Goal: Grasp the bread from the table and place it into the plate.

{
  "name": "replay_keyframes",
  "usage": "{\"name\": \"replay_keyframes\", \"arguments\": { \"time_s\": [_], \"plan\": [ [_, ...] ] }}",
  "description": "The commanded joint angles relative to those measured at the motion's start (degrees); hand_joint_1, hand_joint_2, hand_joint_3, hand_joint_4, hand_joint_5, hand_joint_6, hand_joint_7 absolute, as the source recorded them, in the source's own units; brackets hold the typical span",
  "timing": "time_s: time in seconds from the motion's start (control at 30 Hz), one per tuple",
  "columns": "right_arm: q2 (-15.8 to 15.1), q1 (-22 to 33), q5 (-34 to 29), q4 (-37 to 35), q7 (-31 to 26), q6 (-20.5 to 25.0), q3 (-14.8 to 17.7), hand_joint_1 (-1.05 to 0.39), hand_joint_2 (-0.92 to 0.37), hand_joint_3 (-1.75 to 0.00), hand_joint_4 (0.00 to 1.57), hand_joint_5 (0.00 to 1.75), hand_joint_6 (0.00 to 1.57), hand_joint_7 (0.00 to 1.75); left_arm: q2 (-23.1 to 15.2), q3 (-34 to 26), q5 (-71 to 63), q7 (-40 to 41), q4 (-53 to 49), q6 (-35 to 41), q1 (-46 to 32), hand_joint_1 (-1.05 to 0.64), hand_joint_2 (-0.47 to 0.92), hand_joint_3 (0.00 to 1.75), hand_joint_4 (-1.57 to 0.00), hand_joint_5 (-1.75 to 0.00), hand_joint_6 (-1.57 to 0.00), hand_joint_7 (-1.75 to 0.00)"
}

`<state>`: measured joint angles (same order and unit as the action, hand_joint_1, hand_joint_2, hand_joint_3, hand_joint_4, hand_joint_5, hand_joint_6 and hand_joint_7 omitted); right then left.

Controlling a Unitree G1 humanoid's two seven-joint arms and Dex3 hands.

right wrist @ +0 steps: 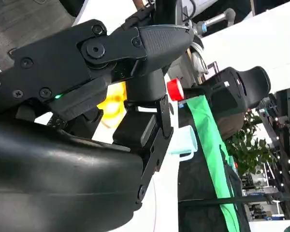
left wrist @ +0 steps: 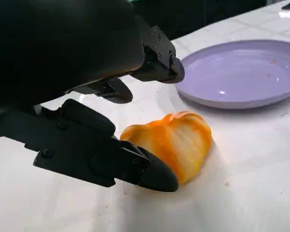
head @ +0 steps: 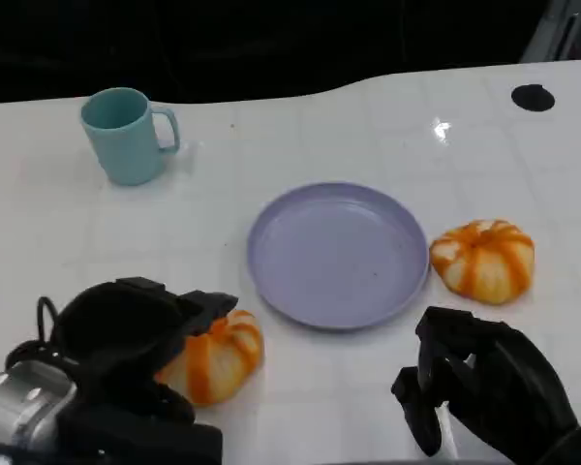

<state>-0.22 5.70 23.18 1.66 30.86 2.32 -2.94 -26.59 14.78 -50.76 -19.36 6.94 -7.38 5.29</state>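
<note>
Low at the near left edge, the left hand [head: 126, 339] has its fingers [left wrist: 154, 174] apart around a bread roll [head: 216, 356] lying on the white table [head: 368, 126], not clamped. Farther back stands a teal mug [head: 126, 134]; its contents cannot be seen. At centre the purple plate [head: 338, 254] holds nothing. Just right lies a second roll [head: 483, 259]. The right hand [head: 484, 387] hovers with fingers curled, holding nothing.

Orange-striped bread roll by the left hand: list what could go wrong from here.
1. The left hand has fingers on either side of the near orange-striped bread roll, but no firm grip shows; it may slip on lifting.
2. The round lilac plate lies close by; a low carry could knock its rim.
3. A second striped roll sits beside the plate, so only half the bread may get moved.
</note>
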Motion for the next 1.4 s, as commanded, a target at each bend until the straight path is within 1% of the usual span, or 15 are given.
{"name": "replay_keyframes", "arguments": {
  "time_s": [0.03, 0.5, 0.6, 0.63, 0.67, 0.73, 0.77, 0.8, 0.87, 0.97, 1.07, 1.13, 1.17, 1.3, 1.4],
  "plan": [
    [-0.7, 0.5, 0.5, 1.0, -0.1, 0.9, 0.3, -0.95, -0.92, -0.34, 1.18, 1.65, 1.03, 1.48, 0.0, 3.3, -3.4, 0.6, -4.9, 2.6, 3.4, -0.75, 0.92, 0.02, -0.35, -0.18, -0.25, 0.0],
    [-0.3, 0.7, 0.8, 1.0, 0.5, 0.4, 0.4, -0.95, -0.92, -0.33, 1.19, 1.65, 1.04, 1.48, 2.5, 10.6, -3.3, 8.7, -25.0, 2.1, 10.4, -0.61, 0.92, 0.01, -0.4, -0.14, -0.32, -0.02],
    [-0.4, 0.7, 1.0, 1.2, 0.6, 0.6, 0.5, -0.95, -0.92, -0.33, 1.19, 1.65, 1.04, 1.49, 2.1, 11.1, -1.8, 10.8, -27.4, -0.1, 11.0, -0.43, 0.92, 0.07, -0.53, -0.2, -0.61, -0.13],
    [-0.4, 0.8, 1.0, 1.3, 0.5, 0.9, 0.5, -0.95, -0.92, -0.33, 1.19, 1.65, 1.04, 1.48, 1.9, 11.1, -1.3, 13.8, -28.8, -2.0, 11.1, -0.36, 0.92, 0.14, -0.69, -0.36, -0.81, -0.2],
    [-0.5, 0.8, 1.1, 1.4, 0.4, 1.1, 0.5, -0.96, -0.92, -0.33, 1.19, 1.64, 1.04, 1.48, 1.7, 11.0, -0.8, 16.5, -30.0, -3.7, 11.2, -0.32, 0.92, 0.22, -0.82, -0.73, -1.03, -0.24],
    [-0.5, 0.8, 1.0, 1.4, 0.4, 1.1, 0.5, -0.95, -0.92, -0.33, 1.2, 1.64, 1.04, 1.48, 1.4, 11.3, -1.2, 21.9, -32.5, -5.9, 11.7, -0.31, 0.92, 0.22, -0.9, -1.07, -1.15, -0.24],
    [-0.5, 0.8, 1.0, 1.5, 0.4, 1.1, 0.5, -0.96, -0.92, -0.33, 1.2, 1.64, 1.04, 1.49, 1.3, 11.5, -1.4, 24.0, -33.5, -6.5, 11.9, -0.31, 0.92, 0.26, -0.89, -1.33, -1.17, -0.28],
    [-0.5, 0.7, 1.0, 1.4, 0.4, 1.1, 0.6, -0.96, -0.92, -0.32, 1.2, 1.64, 1.04, 1.49, 1.2, 11.7, -1.6, 25.8, -34.4, -7.0, 12.3, -0.3, 0.92, 0.3, -0.87, -1.47, -1.12, -0.41],
    [-0.5, 0.7, 0.9, 1.3, 0.4, 1.0, 0.6, -0.96, -0.92, -0.32, 1.2, 1.65, 1.04, 1.49, 1.0, 12.2, -2.2, 28.6, -35.6, -7.6, 12.9, -0.29, 0.92, 0.42, -0.83, -1.58, -0.98, -0.73],
    [-0.7, 0.7, 0.6, 1.6, 0.1, 1.2, 0.6, -0.96, -0.92, -0.32, 1.19, 1.65, 1.04, 1.49, 0.7, 12.8, -3.1, 32.4, -36.4, -8.0, 13.4, -0.3, 0.92, 0.45, -0.79, -1.72, -0.88, -0.97],
    [-0.7, 0.6, 0.9, 1.5, 0.3, 1.3, 0.7, -0.96, -0.92, -0.33, 1.19, 1.65, 1.04, 1.49, 0.1, 13.2, -3.5, 33.1, -35.4, -7.7, 13.5, -0.31, 0.92, 0.44, -0.8, -1.7, -0.87, -0.96],
    [-0.6, 0.5, 1.0, 1.6, 0.3, 1.4, 0.7, -0.96, -0.92, -0.33, 1.2, 1.65, 1.04, 1.5, -0.5, 13.0, -3.3, 31.8, -33.8, -7.2, 13.3, -0.31, 0.92, 0.44, -0.83, -1.6, -0.91, -0.83],
    [-0.6, 0.5, 1.0, 1.7, 0.3, 1.4, 0.6, -0.95, -0.92, -0.33, 1.2, 1.65, 1.04, 1.5, -0.9, 12.8, -3.1, 30.8, -32.8, -7.0, 13.2, -0.3, 0.92, 0.41, -0.82, -1.64, -0.93, -0.84],
    [-0.6, 0.6, 0.5, 1.6, 0.1, 1.0, 0.6, -0.95, -0.92, -0.32, 1.2, 1.66, 1.04, 1.5, -3.2, 11.2, -1.3, 22.9, -26.9, -4.5, 12.5, -0.28, 0.92, 0.39, -0.74, -1.74, -0.82, -1.17],
    [-0.6, 0.6, 0.6, 1.7, 0.1, 1.1, 0.7, -0.96, -0.92, -0.33, 1.2, 1.66, 1.04, 1.51, -4.4, 9.5, -1.3, 17.5, -21.1, -0.2, 11.4, -0.29, 0.92, 0.36, -0.74, -1.75, -0.81, -1.15]
  ]
}}
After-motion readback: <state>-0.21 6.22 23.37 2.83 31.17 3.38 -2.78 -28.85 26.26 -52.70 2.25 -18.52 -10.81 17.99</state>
